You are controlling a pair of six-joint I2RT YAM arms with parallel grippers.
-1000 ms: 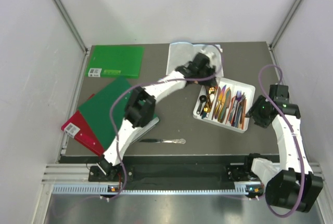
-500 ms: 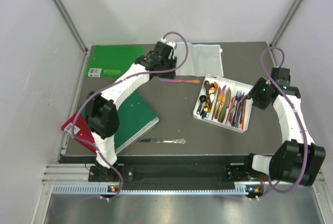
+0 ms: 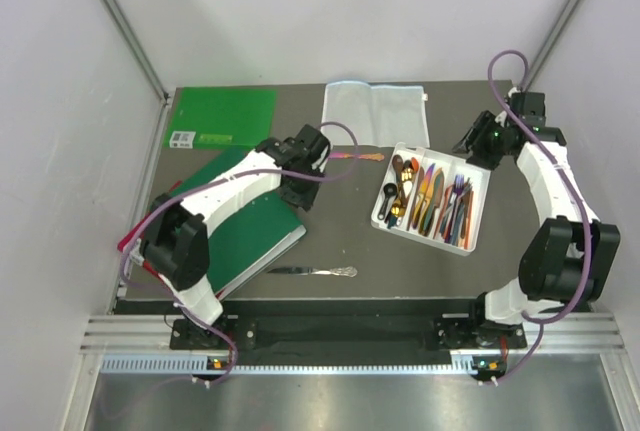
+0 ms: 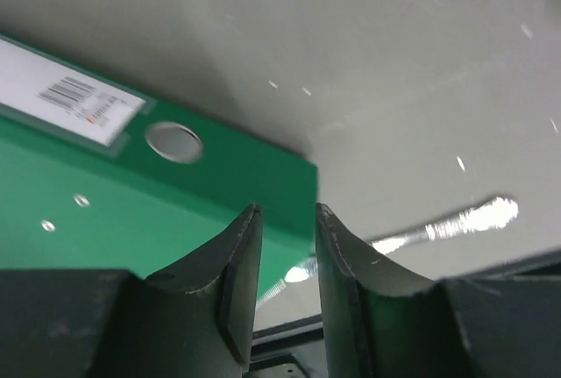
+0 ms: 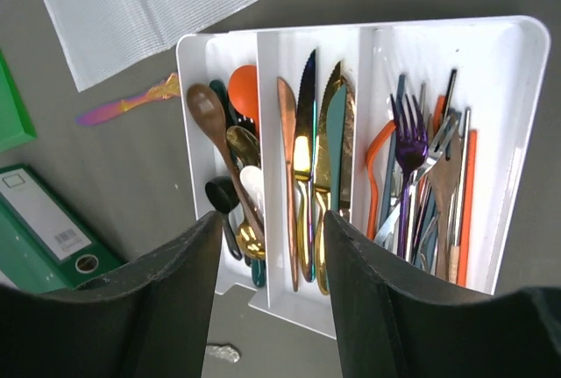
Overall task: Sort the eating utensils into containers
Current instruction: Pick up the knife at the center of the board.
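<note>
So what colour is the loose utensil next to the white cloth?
Rainbow purple-to-gold utensil; right wrist view shows it best.

One white plastic divided tray (image 5: pixel 215 49); outside it one iridescent utensil (image 3: pixel 358 156) and one silver utensil (image 3: pixel 315 271); two green folders (image 3: pixel 225 116), one red folder (image 3: pixel 135 241), one white mesh pouch (image 3: pixel 375 111)

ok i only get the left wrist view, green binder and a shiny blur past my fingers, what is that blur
Observer: A silver utensil lying alone on the table, near its front edge, just off the green binder.
Operator: any other loose ones
Observer: One, an iridescent utensil, lying between the white mesh pouch and the tray.
Operator: whats the right arm doing
Observer: The right gripper hangs open and empty by the tray, where spoons, knives and forks lie in separate compartments.
</note>
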